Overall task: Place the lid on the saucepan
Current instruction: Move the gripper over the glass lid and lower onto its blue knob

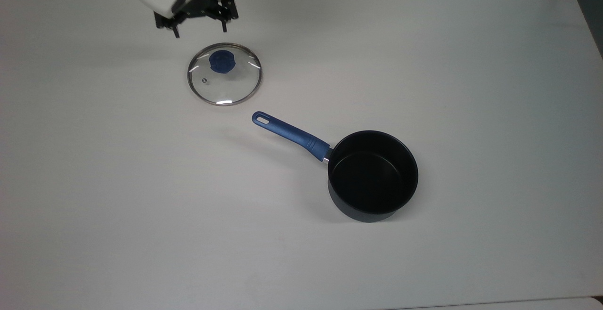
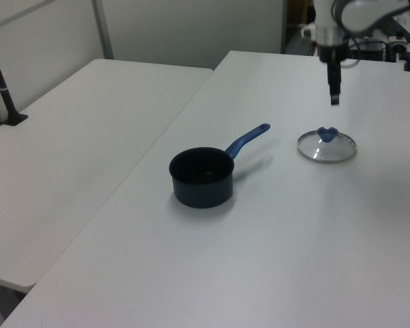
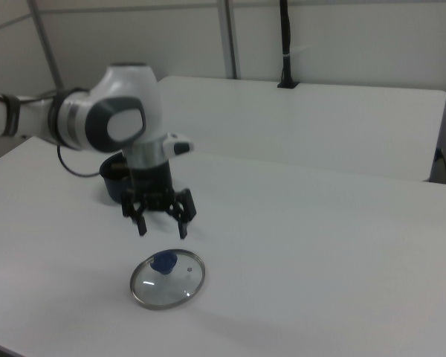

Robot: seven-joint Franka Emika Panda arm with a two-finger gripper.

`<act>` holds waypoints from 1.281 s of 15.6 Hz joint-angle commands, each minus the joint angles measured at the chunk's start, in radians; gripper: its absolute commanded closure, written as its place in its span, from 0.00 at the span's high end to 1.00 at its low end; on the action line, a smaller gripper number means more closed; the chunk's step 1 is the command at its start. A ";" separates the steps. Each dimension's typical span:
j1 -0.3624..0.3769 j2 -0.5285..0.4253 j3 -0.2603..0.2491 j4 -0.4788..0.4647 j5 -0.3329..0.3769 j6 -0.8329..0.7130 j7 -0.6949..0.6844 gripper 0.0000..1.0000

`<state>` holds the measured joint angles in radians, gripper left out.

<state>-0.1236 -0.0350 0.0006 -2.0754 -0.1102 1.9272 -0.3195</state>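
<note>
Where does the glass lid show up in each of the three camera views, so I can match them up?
Top view: the lid lies upper left of centre, flat on the table, just below the gripper.
Left view: the lid sits right of centre, under the gripper.
Right view: the lid lies low, left of centre, below the gripper.
Shared landmark: the saucepan, whose handle points toward the lid.

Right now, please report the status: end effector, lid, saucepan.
End effector open, above the glass lid, not touching. Lid flat on the table, apart from the saucepan. Saucepan uncovered. Nothing lies between them.
</note>
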 commanded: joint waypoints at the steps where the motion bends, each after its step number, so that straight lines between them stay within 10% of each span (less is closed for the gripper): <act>1: 0.012 -0.030 0.004 -0.121 0.006 0.105 0.020 1.00; 12: 0.021 0.101 0.022 -0.132 0.006 0.245 0.066 0.98; 17: 0.021 0.098 0.049 -0.130 0.006 0.237 0.115 0.55; 20: 0.021 0.083 0.050 -0.105 0.027 0.168 0.115 0.46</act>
<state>-0.1118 0.0831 0.0526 -2.1921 -0.1086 2.1519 -0.2230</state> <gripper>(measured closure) 0.396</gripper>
